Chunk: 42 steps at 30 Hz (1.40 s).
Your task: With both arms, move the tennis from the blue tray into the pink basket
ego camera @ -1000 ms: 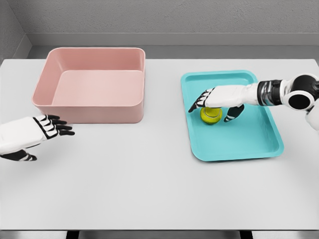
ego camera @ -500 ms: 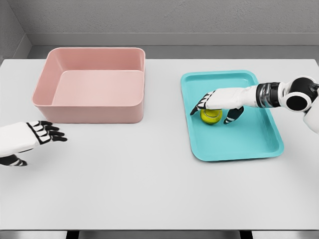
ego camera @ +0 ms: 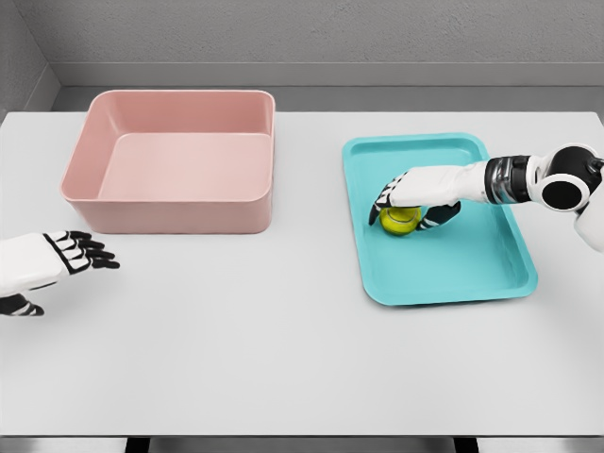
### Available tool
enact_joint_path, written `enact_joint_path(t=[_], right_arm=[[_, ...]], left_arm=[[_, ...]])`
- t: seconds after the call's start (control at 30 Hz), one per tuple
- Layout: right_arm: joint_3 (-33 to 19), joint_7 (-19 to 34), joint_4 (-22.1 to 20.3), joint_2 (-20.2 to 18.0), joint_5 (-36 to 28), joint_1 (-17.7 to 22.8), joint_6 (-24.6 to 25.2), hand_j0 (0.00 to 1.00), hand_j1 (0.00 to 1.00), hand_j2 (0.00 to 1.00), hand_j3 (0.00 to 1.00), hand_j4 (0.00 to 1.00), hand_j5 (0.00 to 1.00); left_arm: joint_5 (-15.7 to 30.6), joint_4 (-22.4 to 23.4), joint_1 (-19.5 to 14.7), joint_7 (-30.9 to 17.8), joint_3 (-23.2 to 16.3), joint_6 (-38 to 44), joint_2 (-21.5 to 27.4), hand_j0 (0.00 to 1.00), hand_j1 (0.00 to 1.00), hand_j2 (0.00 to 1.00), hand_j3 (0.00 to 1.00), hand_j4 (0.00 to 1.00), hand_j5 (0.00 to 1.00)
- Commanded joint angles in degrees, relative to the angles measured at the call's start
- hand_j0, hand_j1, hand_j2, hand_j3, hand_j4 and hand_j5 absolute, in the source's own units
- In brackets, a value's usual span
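Closing the right hand (ego camera: 411, 200) over the tennis ball (ego camera: 399, 220) on the blue tray (ego camera: 491, 274).
Fingers curl down over the ball's top and thumb sits at its right side, so the hand looks wrapped on it, though whether the grip is firm I cannot tell; the ball rests on the tray floor, in the upper left part. To do this step well, I judge the fingers should reach below the ball's widest part before any lift, as a round ball may roll or squirt out sideways. The left hand (ego camera: 47, 264) hovers low over the white table (ego camera: 283, 359) at the left edge, fingers loosely spread, holding nothing. The pink basket (ego camera: 170, 203) holds nothing visible; the tray holds only the ball.
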Motion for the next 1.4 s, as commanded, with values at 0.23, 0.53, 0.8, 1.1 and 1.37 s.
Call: enact_joint_path(t=[0.23, 0.53, 0.8, 1.1, 1.37], right_arm=[[-0.12, -0.01, -0.15, 0.0, -0.28, -0.09, 0.11, 0.64, 0.64, 0.64, 0.64, 0.64, 0.64], [-0.47, -0.01, -0.85, -0.09, -0.46, -0.35, 0.11, 0.61, 0.61, 0.61, 0.61, 0.61, 0.61], [-0.82, -0.01, -0.85, -0.18, -0.72, -1.41, 0.11, 0.59, 0.59, 0.59, 0.59, 0.59, 0.59], [-0.91, -0.01, -3.4, -0.35, -0.9, -2.29, 0.11, 0.56, 0.56, 0.56, 0.56, 0.56, 0.56], [-1.96, -0.01, -6.38, -2.46, -0.99, -2.64, 0.11, 0.56, 0.56, 0.56, 0.56, 0.56, 0.56]], left_arm=[[0.5, -0.05, 0.0, -0.02, -0.03, 0.06, -0.22, 1.0, 1.0, 1.0, 1.0, 1.0, 1.0], [0.94, -0.05, 0.09, 0.07, -0.03, 0.06, -0.3, 1.0, 1.0, 1.0, 1.0, 1.0, 1.0], [0.94, 0.03, 0.09, -0.02, -0.03, 0.06, -0.31, 1.0, 1.0, 1.0, 1.0, 1.0, 1.0], [0.67, 0.03, 0.0, -0.02, -0.03, 0.06, -0.83, 1.0, 1.0, 1.0, 1.0, 1.0, 1.0], [0.85, 0.03, 0.0, 0.07, -0.12, 0.06, -0.83, 1.0, 1.0, 1.0, 1.0, 1.0, 1.0]])
